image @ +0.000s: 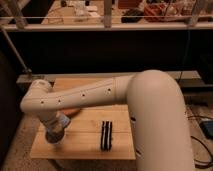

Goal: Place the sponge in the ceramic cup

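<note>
A black-and-white striped block, which looks like the sponge [106,135], stands on edge on the wooden table [120,150] near its front. My white arm [85,97] reaches across the table from the right. The gripper [54,136] points down at the table's front left corner, about a hand's width left of the sponge and apart from it. A small orange patch [74,112] shows under the arm; I cannot tell whether it is the ceramic cup.
The arm's large white shoulder [160,125] covers the right side of the table. A dark wall and railing [107,25] stand behind the table. Cables and a blue item [206,127] lie on the floor at right.
</note>
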`<state>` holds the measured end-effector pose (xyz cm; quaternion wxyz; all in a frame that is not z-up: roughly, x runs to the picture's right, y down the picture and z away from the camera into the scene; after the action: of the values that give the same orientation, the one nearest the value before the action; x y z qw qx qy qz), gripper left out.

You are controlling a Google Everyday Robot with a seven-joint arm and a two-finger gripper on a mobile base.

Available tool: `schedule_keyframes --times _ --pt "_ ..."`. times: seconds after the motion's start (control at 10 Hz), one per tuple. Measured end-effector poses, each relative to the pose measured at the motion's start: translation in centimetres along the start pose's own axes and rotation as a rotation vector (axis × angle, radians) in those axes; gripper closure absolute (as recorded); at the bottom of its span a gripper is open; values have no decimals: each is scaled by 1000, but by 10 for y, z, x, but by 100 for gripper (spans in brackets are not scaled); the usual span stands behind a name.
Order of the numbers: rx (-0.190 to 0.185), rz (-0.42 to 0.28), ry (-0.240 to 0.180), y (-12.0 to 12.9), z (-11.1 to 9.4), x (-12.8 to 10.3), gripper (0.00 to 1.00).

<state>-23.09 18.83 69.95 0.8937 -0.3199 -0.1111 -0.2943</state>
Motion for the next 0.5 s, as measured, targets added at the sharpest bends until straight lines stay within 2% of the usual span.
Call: schedule_keyframes --times 0.5 --pt "-2 -10 6 3 -1 -8 89"
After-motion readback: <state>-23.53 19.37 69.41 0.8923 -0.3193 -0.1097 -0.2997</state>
